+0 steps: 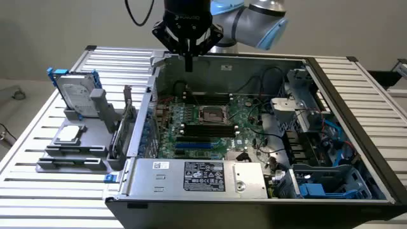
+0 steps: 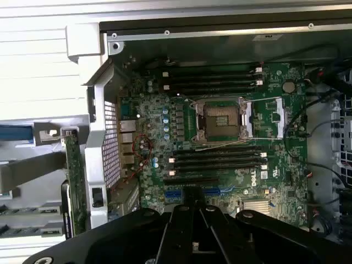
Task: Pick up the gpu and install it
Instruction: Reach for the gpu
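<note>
Gripper [image 1: 188, 61] is hovering empty over the open computer case [image 1: 222, 212], fingers pressed together; gpu [image 1: 124, 129] is standing edgewise in the grey rack [image 1: 70, 161], toward the exterior view's left, lengthwise along the case wall.

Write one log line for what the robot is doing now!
gripper: shut, empty, above open black computer case | thin dark green gpu card: upright in grey plastic rack, untouched | install: not done
</note>
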Available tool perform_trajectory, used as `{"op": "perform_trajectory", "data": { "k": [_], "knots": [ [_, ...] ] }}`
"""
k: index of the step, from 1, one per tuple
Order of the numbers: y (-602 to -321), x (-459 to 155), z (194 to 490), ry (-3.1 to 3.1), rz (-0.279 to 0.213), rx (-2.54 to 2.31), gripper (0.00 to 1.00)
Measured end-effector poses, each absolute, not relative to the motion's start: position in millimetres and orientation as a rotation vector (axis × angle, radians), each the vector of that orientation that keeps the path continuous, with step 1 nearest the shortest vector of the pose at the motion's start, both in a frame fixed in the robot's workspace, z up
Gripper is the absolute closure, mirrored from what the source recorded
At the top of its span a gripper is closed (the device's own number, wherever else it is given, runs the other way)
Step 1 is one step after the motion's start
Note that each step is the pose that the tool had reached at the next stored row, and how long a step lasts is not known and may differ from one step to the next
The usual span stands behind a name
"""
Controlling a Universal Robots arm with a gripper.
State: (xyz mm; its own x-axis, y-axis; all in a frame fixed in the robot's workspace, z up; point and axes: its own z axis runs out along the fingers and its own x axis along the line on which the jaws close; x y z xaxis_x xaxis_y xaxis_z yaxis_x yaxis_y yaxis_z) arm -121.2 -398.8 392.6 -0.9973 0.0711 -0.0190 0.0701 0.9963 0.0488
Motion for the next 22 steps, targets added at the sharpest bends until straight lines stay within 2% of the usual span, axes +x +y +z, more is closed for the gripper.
{"op": "perform_trajectory", "data": {
  "k": [7, 22],
  "knots": [
    [-399, -122, 393, 3.118, 0.075, 0.111, 0.89],
    [-399, -189, 387, 3.158, 0.074, 0.113, 0.89]
  ]
}}
